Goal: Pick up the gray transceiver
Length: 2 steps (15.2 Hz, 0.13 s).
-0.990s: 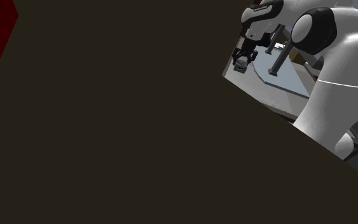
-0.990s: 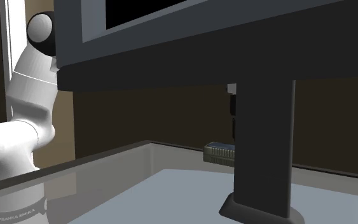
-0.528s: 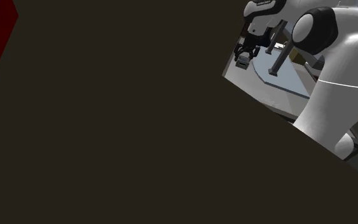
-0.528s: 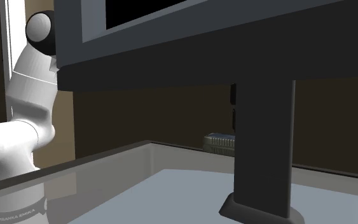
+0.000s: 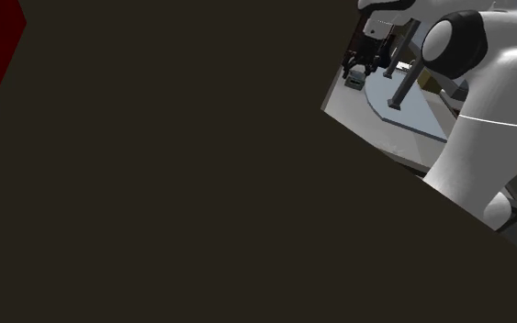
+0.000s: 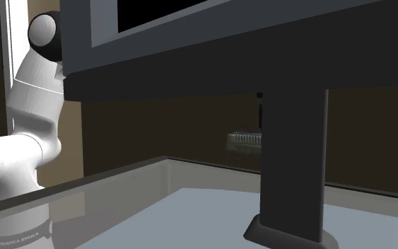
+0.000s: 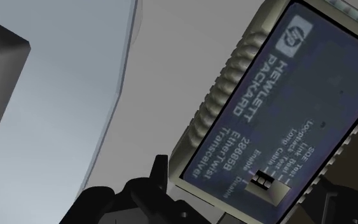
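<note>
gray transceiver (image 7: 279,108) pinched in the pincer (image 7: 244,183)

the black fingers (image 7: 159,175) clasp its casing from both sides, the hewlett packard label (image 7: 266,83) facing the wrist camera. in the second exterior view it hangs at nine o'clock of the dark monitor post (image 6: 293,155), seemingly clear of the pale glassy surface (image 6: 190,212) below; the white arm (image 6: 20,155) stands at nine o'clock of the monitor (image 6: 190,64).
</note>
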{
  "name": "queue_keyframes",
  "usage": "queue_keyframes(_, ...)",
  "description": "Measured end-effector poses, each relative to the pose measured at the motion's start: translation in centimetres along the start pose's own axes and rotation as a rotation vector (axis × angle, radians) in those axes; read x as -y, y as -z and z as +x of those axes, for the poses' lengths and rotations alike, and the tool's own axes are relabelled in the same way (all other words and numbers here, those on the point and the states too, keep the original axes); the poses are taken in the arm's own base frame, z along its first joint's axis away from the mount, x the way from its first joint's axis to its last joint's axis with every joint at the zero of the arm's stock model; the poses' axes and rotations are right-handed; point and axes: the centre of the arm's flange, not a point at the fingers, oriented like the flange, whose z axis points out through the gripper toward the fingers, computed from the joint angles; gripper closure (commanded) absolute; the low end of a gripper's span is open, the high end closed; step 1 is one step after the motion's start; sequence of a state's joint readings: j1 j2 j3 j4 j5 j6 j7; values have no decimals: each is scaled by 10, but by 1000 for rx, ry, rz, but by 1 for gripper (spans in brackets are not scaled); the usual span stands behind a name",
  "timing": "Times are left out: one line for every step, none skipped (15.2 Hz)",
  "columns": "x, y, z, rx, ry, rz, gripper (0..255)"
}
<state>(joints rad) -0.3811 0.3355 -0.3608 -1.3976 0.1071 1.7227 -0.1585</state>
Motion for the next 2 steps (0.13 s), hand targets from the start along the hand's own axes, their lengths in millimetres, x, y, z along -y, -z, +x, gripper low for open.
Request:
queue_keyframes(0, 4, 0, 1, -1, 0, 255)
queue_keyframes(0, 7, 0, 1, -1, 0, 255)
